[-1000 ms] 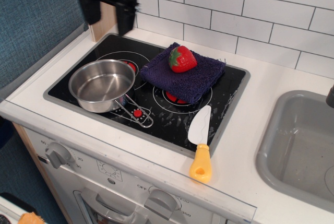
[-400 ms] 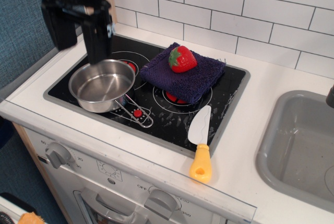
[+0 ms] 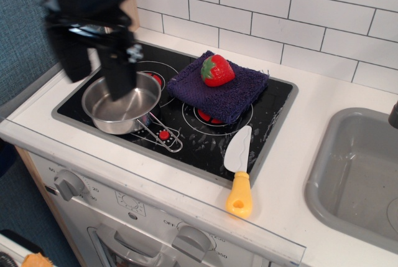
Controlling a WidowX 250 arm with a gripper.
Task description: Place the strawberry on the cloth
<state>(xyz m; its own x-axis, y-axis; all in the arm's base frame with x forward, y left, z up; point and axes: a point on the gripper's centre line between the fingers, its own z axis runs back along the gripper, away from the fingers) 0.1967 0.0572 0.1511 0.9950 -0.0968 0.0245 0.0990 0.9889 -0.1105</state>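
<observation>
The red toy strawberry (image 3: 217, 70) with its green leafy top lies on the dark purple-navy knitted cloth (image 3: 217, 87), which is spread over the back of the black stovetop. My gripper (image 3: 96, 79) is black and blurred at the upper left, over the steel pot (image 3: 120, 102), well to the left of the cloth. Its two fingers (image 3: 118, 77) hang apart with nothing between them.
A white spatula with a yellow handle (image 3: 239, 170) lies at the stove's front right edge. A grey sink (image 3: 354, 173) is at the right. White tiled wall runs behind. Oven knobs (image 3: 68, 184) sit on the front panel below.
My gripper has come down and forward from the upper left to just over the pot. The strawberry and cloth have not moved.
</observation>
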